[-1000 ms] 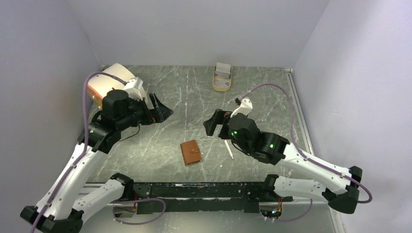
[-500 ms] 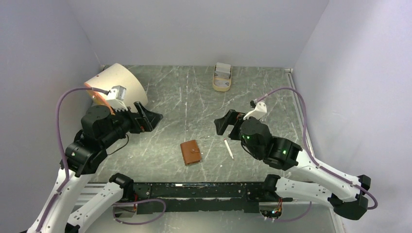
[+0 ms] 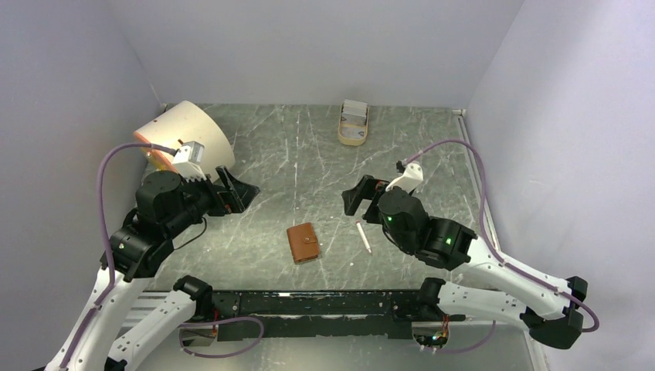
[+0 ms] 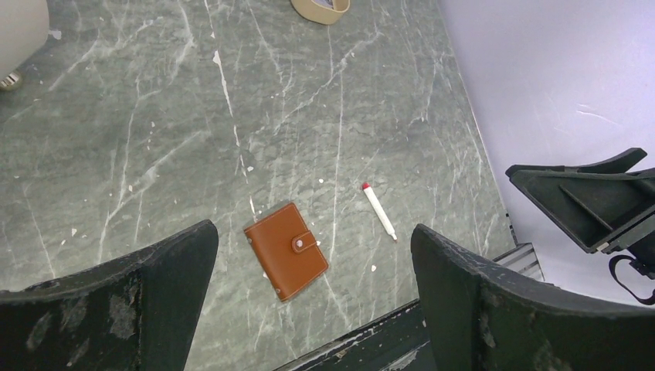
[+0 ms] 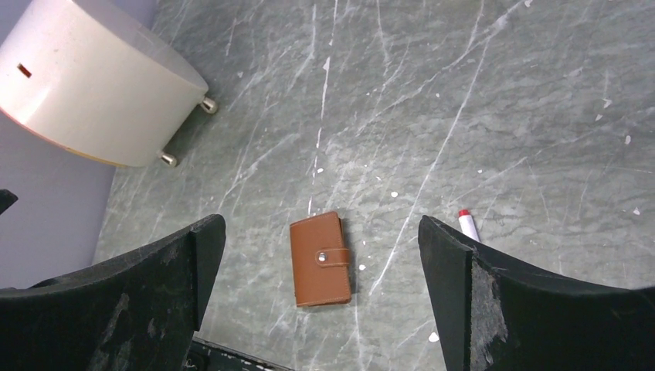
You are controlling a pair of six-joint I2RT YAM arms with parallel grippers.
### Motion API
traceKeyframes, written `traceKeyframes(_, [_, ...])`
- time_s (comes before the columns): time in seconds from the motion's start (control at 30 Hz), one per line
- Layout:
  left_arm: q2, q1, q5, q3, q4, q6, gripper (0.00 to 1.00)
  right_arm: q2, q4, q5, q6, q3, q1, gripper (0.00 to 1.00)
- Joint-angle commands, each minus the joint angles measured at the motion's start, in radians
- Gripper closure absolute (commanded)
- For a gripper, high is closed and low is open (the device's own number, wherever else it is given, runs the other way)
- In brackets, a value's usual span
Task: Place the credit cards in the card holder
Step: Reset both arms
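Shows left fingers (image 4: 139,294) released, empty. Finds brown leather card holder (image 3: 303,243) snapped shut on grey veined worktop (image 3: 270,154), pale credit cards (image 3: 354,110) seemingly in tan oval tray (image 3: 351,140) behind. Shows right fingers (image 5: 502,309) likewise released. Risks shoving snapped holder away unopened.

The table (image 3: 293,170) lies almost bare all around the card holder (image 3: 303,243). Only the white stick (image 3: 363,236) lies near, on its right; the cream drum (image 3: 185,135) and tan tray (image 3: 354,124) stand well apart
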Motion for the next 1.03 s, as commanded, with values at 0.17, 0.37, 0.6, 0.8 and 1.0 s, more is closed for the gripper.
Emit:
traceKeyframes(0.17, [-0.003, 0.006, -0.021, -0.011, 0.007, 0.002, 0.0, -0.006, -0.01, 0.066, 0.03, 0.006, -0.002, 0.01])
traceKeyframes(0.37, [-0.012, 0.005, -0.035, -0.025, 0.012, 0.0, 0.0, -0.005, -0.01, 0.084, 0.039, 0.001, -0.003, 0.01])
traceKeyframes(0.6, [-0.004, 0.006, -0.049, -0.027, 0.001, -0.001, 0.0, -0.035, -0.023, 0.119, 0.046, -0.021, -0.002, 0.01])
traceKeyframes(0.8, [-0.007, 0.006, -0.072, -0.035, -0.001, -0.009, 0.0, -0.111, 0.051, 0.119, -0.005, -0.063, -0.002, 0.01])
traceKeyframes(1.0, [-0.017, 0.004, -0.072, -0.046, 0.008, -0.018, 0.0, -0.11, 0.015, 0.135, -0.033, -0.028, -0.002, 0.01])
